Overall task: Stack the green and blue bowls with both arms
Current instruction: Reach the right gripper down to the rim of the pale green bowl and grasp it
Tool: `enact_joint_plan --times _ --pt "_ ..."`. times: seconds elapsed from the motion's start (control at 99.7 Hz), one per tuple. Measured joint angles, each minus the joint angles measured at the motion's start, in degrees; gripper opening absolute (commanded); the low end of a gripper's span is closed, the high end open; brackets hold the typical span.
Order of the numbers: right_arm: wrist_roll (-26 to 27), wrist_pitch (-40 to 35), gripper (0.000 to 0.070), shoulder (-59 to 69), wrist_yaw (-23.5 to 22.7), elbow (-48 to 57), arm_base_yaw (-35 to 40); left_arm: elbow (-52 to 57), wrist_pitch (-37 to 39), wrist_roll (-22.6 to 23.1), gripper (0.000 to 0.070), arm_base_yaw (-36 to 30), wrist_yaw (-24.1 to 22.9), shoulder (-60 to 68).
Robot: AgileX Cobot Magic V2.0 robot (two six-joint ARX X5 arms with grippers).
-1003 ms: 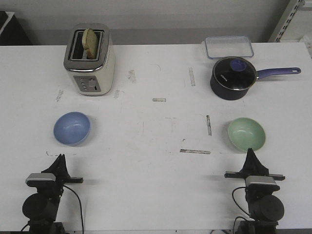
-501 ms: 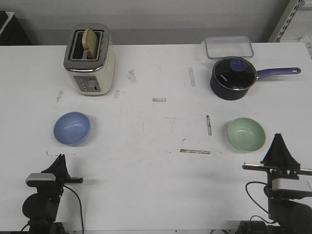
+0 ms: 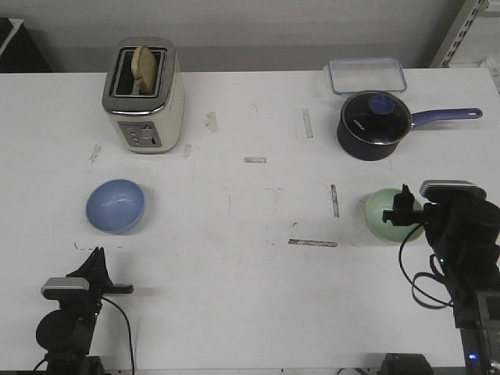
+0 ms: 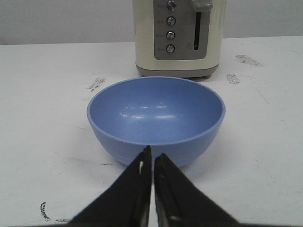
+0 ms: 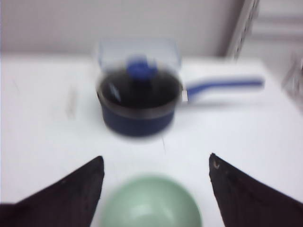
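R gripper (image 5: 156,165) has swung up over the pale mint-green round bowl (image 3: 388,215), jaws wide apart. L gripper (image 4: 152,161) unmoved, pinched closed, near the periwinkle-blue round bowl (image 4: 156,118).

Big white table (image 3: 250,281) fills pretty much the whole front view, and its top is scuffed, with grey smudges and short strips of worn tape around the middle. Behind the table's far edge there's a plain grey wall (image 3: 258,31), evenly lit, no hard shadows. At the table's far left corner sits something dark (image 3: 19,47), can't tell what it is. Past the far right corner a white perforated shelf upright (image 3: 461,35) leans into view, blurry in the right wrist view.
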Motion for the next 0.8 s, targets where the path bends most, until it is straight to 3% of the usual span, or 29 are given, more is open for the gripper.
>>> enact_joint_plan --times 0.231,0.401,0.602,0.682,0.802 --pt "-6.0 -7.4 0.0486 11.7 -2.6 0.0 -8.9 0.0 -1.3 0.0 0.0002 0.0 0.0 0.0" --pt "-8.2 -6.2 0.0485 20.4 -6.0 0.0 -13.3 0.0 -1.3 0.0 0.0002 0.0 0.0 0.0" --pt "-8.9 -4.0 0.0473 29.8 -6.3 0.0 -14.3 0.0 -1.3 0.0 0.0002 0.0 0.0 0.0" --pt "-8.9 -3.3 0.0366 33.0 -6.3 0.0 -14.3 0.0 -1.3 0.0 0.0002 0.0 0.0 0.0" --pt "-8.9 -3.2 0.01 35.1 -6.9 0.0 -14.3 0.0 -1.3 0.0 0.0002 0.0 0.0 0.0"
